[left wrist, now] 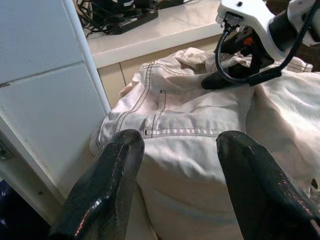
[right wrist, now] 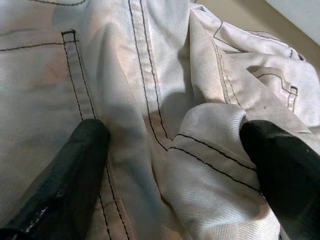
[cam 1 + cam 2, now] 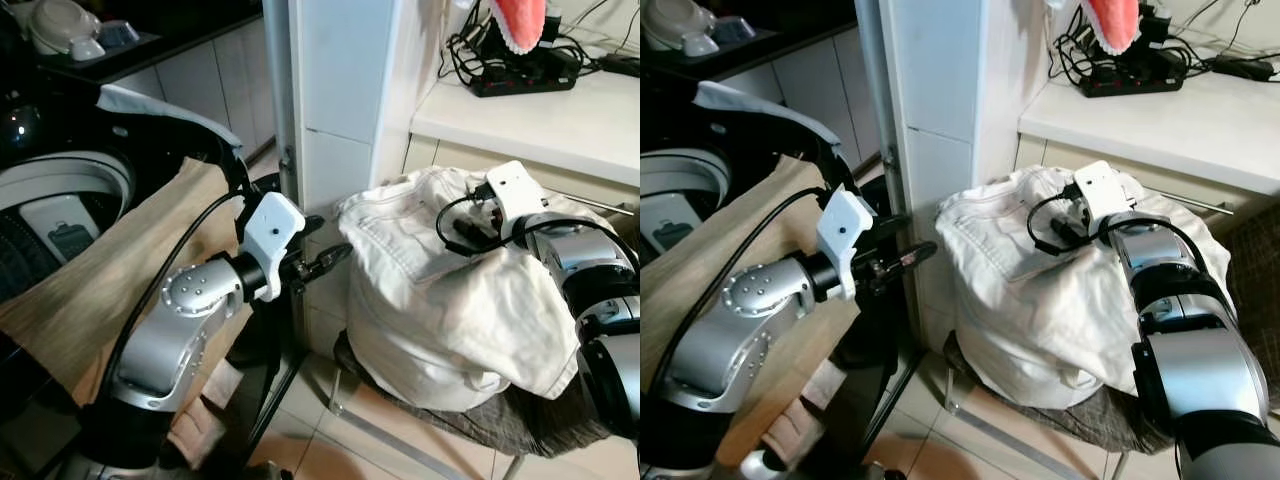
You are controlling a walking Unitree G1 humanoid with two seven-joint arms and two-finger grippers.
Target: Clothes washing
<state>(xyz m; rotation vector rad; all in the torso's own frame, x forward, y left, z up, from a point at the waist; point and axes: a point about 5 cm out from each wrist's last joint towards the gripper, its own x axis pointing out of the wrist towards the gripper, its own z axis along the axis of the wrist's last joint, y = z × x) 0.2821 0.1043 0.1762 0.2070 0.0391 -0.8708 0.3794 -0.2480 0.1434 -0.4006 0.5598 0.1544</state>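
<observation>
A: Light's uneven indoors. The white trousers and the countertop toward two o'clock look bright, nearly washed out.

B: The washing machine at nine o'clock sits in deep shadow. Any blur?

A: Head views are slightly soft. Close up, the left gripper fingers show glossy glare and are out of focus.

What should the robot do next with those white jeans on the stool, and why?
Probably close the right gripper. Its open fingers already press into the white jeans, with a fold of cloth between them. The left gripper hangs open, short of the pile.
</observation>
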